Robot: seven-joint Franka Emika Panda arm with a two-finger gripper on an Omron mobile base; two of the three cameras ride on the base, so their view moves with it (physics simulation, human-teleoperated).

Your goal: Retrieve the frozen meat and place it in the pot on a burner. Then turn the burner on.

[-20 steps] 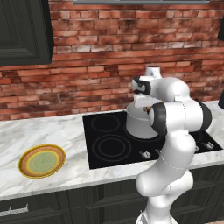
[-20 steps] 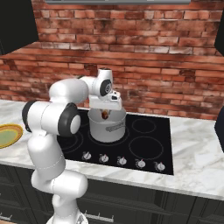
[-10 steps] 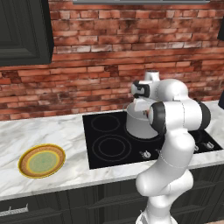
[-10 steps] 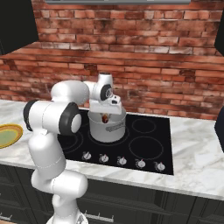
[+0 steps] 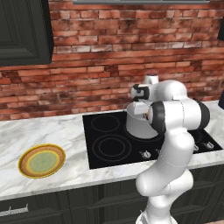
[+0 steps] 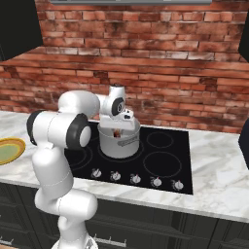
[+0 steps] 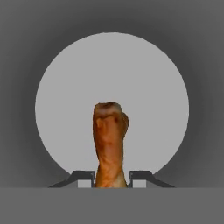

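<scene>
The silver-grey pot (image 5: 138, 127) (image 6: 118, 144) stands on the middle of the black stove (image 5: 108, 141) (image 6: 160, 156). My gripper (image 7: 111, 177) (image 6: 118, 129) hangs straight down into the pot's mouth, shut on the frozen meat (image 7: 109, 142). The meat is a reddish-brown drumstick piece, and it points down at the pot's pale round bottom (image 7: 65, 100). A bit of the meat (image 6: 117, 133) shows red just inside the rim in the right base view. Whether it touches the bottom, I cannot tell.
A round yellow-rimmed green plate (image 5: 42, 160) (image 6: 7, 151) lies on the marble counter left of the stove. A row of burner knobs (image 6: 136, 179) runs along the stove's front edge. A brick wall stands behind, with dark cabinets above.
The hand has sunk a little lower into the pot with the meat still held. Pot and plate have not moved.
</scene>
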